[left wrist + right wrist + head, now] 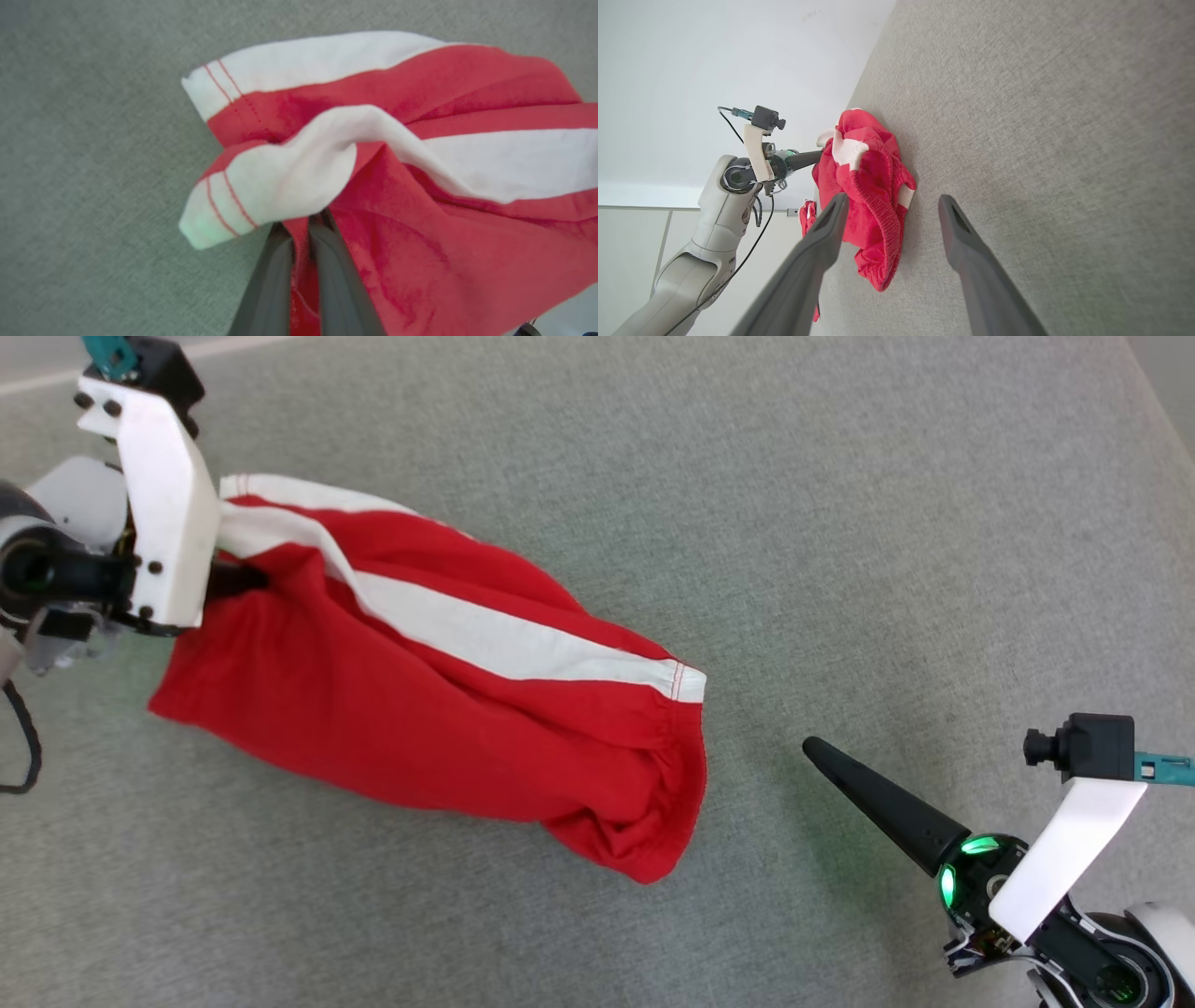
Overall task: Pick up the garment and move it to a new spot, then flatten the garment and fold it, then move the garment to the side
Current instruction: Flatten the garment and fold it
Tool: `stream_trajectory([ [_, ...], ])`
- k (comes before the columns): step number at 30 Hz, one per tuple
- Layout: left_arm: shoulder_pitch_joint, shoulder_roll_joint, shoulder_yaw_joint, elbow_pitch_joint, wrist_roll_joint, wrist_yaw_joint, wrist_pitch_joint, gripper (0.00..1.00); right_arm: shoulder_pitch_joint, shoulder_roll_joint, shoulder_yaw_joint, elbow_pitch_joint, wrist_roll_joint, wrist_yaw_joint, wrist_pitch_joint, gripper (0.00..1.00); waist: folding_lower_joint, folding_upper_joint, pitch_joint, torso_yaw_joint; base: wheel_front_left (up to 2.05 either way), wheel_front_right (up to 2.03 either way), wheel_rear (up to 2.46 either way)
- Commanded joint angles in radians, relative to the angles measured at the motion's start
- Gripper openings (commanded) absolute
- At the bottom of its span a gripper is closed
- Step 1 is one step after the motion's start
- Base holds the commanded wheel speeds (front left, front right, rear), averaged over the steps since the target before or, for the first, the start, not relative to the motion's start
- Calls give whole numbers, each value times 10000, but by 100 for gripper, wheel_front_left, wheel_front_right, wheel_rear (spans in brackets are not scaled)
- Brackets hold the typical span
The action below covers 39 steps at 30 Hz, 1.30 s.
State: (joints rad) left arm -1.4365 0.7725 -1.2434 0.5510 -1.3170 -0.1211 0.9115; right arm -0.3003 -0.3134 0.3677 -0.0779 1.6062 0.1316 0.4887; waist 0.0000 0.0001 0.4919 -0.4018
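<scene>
Red shorts (420,709) with white side stripes lie bunched on the grey fabric surface (840,523), left of centre in the head view, elastic waistband end toward the right gripper (822,756). Left gripper (245,581) is clamped tight on a fold at the hem end. Right gripper's fingers are spread wide with nothing in them, near the waistband but not touching it.

Left wrist view gives the pinch close up: red cloth squeezed between the fingers (275,280), white hem corner with red stitching draped over the tips. Right wrist view gives the side-on picture: both right fingers (817,252) with the shorts framed between them, the left arm (714,224), its black cable (747,252), the surface edge and a pale wall (691,46) beyond.
</scene>
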Motion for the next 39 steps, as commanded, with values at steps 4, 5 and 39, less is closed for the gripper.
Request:
stream_trajectory([
  [4,422,-16,-40,123,-159,59,85,0,279,-152,-143,154,-171,-17,21,100,0,-1,-736,502,0,0,0],
  [5,494,-34,-43,118,-202,65,130,0,345,-190,-176,184,-149,-19,36,100,0,-1,-906,607,0,0,0],
  [39,4108,224,-150,-1884,-632,675,-1205,100,1446,-746,-442,346,-974,-17,-191,100,0,-1,-3654,2594,0,0,0],
])
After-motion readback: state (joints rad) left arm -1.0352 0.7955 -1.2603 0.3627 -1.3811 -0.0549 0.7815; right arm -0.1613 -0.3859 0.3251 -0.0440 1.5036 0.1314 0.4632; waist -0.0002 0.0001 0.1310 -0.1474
